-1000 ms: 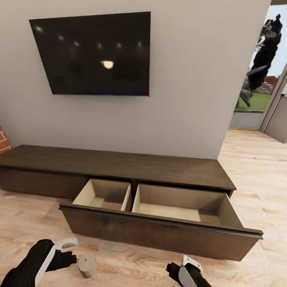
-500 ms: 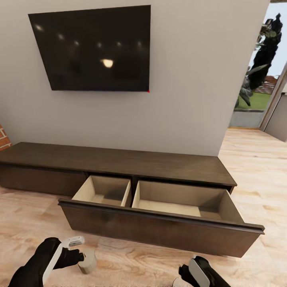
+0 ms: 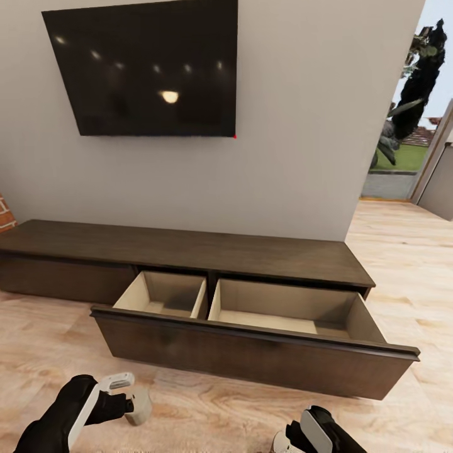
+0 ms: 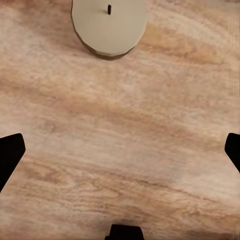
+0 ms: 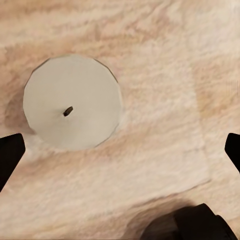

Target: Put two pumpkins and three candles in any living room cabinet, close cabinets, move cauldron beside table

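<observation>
Wood-plank flooring runs up to the long dark cabinet (image 3: 189, 255) under a wall-mounted TV (image 3: 145, 66), its wide drawer (image 3: 251, 352) pulled out with both pale compartments bare, so as far as the views show nothing is stowed yet. One candle (image 3: 140, 406) stands on the floor just right of the left pincer (image 3: 128, 402), apparently ahead of the spread, empty fingertips (contact is hard to judge). Another candle (image 5: 72, 111) sits below the right pincer (image 5: 120, 150), which is likewise wide open and holding nothing.

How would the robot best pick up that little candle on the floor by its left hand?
Probably from above, closing on the round sides of the candle: it stands upright on the wooden floor, and the left gripper is open, facing downward beside it.
</observation>
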